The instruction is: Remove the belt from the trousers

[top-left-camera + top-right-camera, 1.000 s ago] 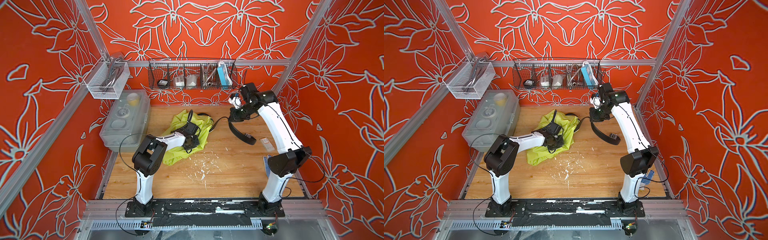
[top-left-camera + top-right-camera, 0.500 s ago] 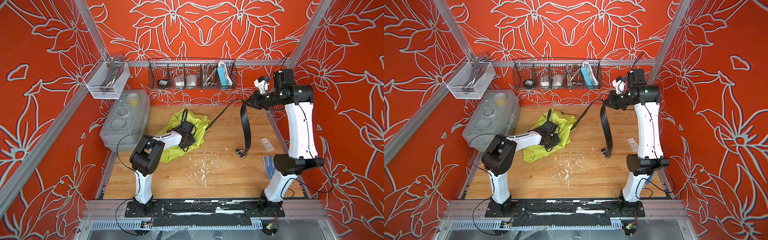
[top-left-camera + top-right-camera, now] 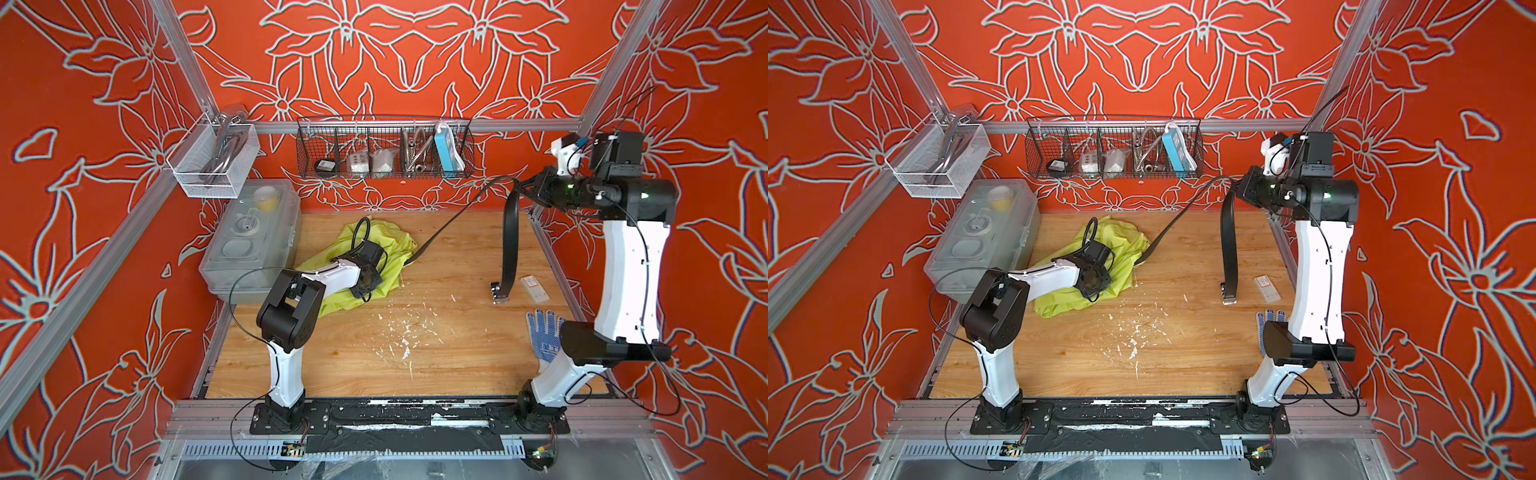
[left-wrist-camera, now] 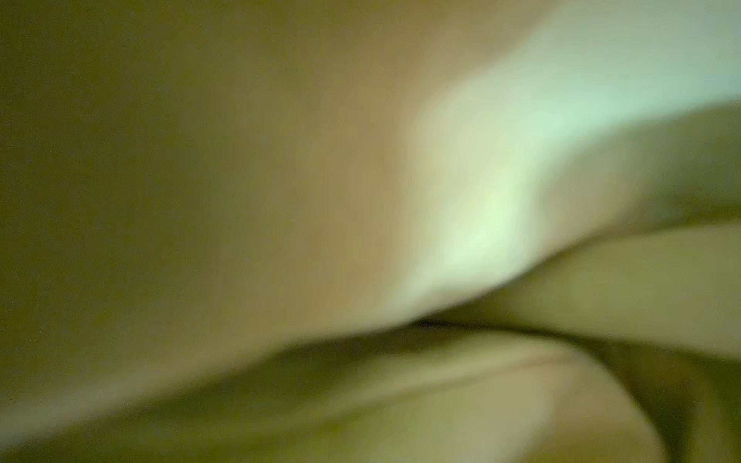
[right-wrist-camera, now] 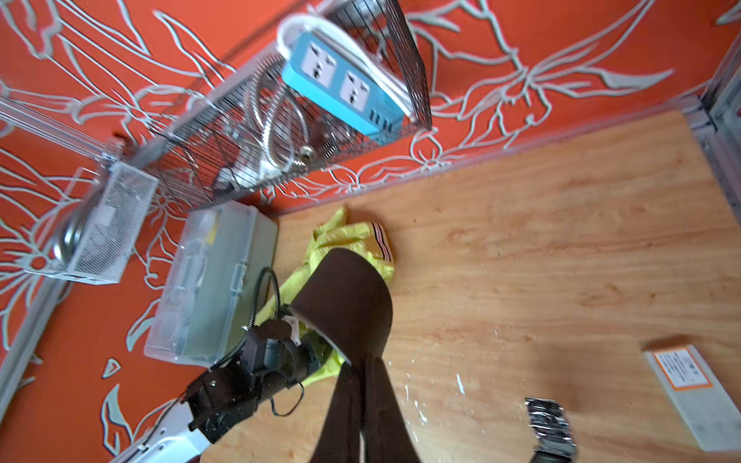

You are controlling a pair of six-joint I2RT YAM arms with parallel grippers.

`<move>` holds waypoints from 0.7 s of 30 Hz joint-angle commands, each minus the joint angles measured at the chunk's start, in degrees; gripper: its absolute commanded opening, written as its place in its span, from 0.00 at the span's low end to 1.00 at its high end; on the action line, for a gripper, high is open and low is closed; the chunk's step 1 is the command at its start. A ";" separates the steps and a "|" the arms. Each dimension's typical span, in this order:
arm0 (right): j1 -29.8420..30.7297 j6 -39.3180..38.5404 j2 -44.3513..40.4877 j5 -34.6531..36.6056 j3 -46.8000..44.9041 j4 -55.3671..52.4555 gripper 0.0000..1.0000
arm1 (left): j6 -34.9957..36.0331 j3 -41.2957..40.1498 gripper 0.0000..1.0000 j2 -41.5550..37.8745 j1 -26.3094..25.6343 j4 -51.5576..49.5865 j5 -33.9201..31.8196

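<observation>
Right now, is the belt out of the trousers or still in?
Still partly in, it seems: the belt hangs from the right tool, buckle end dangling, while its other stretch runs taut into the trousers edge.

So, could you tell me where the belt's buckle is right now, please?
In both top views the buckle hangs at the end of the belt, on the robot's right side, down at the wooden table beside the small white box.

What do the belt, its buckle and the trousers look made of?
The belt is a dark, smooth, matte strap, likely leather or imitation: it bends in a stiff loop. The buckle is shiny and silver, probably metal. The trousers are thin, soft lime cloth, crumpled into folds; the fibre is unclear.
</observation>
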 commanded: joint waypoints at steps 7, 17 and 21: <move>-1.11 9.27 -2.75 -4.03 2.09 21.51 0.00 | -1.00 -1.06 0.00 4.05 1.52 -10.07 -5.12; -3.93 13.36 -2.20 -3.32 6.09 27.00 0.00 | -1.18 -0.88 0.00 4.34 1.95 -10.38 -4.80; -5.84 12.70 -2.82 -1.77 6.34 27.52 0.00 | -1.02 -0.80 0.00 4.46 2.04 -10.73 -5.00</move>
